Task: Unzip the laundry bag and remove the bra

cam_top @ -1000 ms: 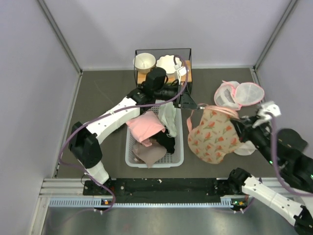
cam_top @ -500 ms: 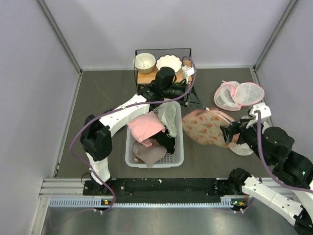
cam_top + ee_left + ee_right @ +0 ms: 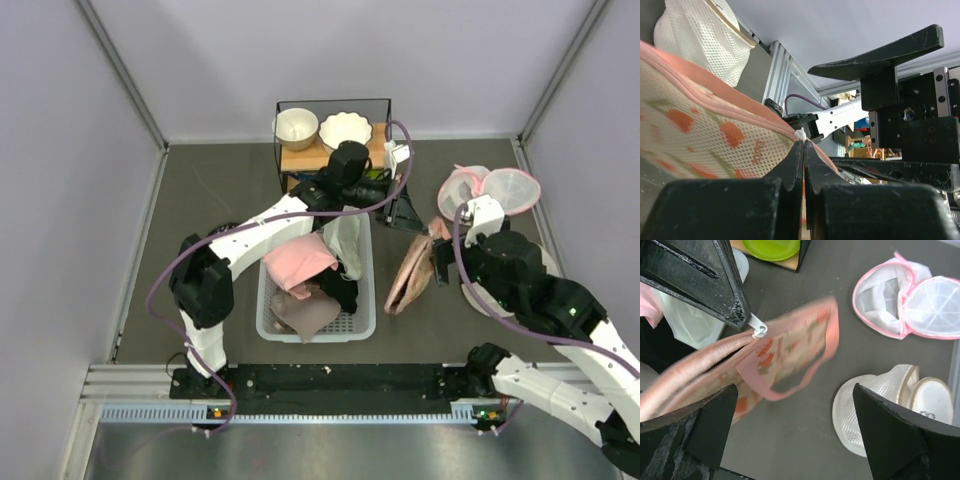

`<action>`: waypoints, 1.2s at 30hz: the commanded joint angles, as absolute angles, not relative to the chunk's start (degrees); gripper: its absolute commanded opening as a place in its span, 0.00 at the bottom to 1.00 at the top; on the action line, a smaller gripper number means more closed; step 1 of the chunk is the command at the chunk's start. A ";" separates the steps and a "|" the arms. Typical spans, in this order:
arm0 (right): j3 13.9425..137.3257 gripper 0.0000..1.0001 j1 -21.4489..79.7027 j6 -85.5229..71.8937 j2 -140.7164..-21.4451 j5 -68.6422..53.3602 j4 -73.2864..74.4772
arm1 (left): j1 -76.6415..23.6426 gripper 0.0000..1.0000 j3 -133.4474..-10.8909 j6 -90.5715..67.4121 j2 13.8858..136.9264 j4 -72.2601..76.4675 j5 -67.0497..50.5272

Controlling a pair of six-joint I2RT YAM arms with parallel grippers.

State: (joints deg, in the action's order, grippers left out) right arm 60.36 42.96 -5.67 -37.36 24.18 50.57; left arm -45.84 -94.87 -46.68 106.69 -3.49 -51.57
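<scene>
Zipper pull (image 3: pixel 801 134) sits pinched in our tightly closed left fingers (image 3: pixel 785 175); the laundry bag (image 3: pixel 410 272) hangs edge-on beside the basket (image 3: pixel 262 318), its long axis running toward our right fingers (image 3: pixel 710 420), spread wide, gripping nothing.

Pale lilac walls (image 3: pixel 330 50) enclose a dark grey tabletop (image 3: pixel 210 190) edged by aluminium rails (image 3: pixel 120 378).

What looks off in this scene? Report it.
The laundry bag isn't lying flat: it hangs on edge from its zipper pull, which the left gripper pinches shut. The right gripper has its fingers spread wide, with the bag's end beside one of them. Nothing looks spilled or damaged.
</scene>
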 commanded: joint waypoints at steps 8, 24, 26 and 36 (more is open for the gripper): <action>61.52 0.99 42.71 -21.62 -41.32 20.39 50.19 | -48.34 0.00 -93.34 -44.73 106.61 -4.22 -45.79; 67.50 0.99 42.63 -23.48 -32.70 32.16 53.96 | -48.87 0.00 -98.08 -46.14 101.61 -3.43 -38.85; 68.02 0.99 42.71 -22.85 -32.26 33.57 54.40 | -48.95 0.00 -98.52 -46.58 101.16 -3.34 -39.55; 66.27 0.99 42.63 -23.29 -31.29 34.72 54.84 | -49.39 0.00 -95.11 -46.49 102.03 -3.25 -38.58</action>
State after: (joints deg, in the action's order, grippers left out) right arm 65.71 42.94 -23.03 -31.53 33.41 54.57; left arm -48.86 -95.35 -46.37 102.87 -6.76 -38.48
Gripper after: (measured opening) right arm 0.987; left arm 0.009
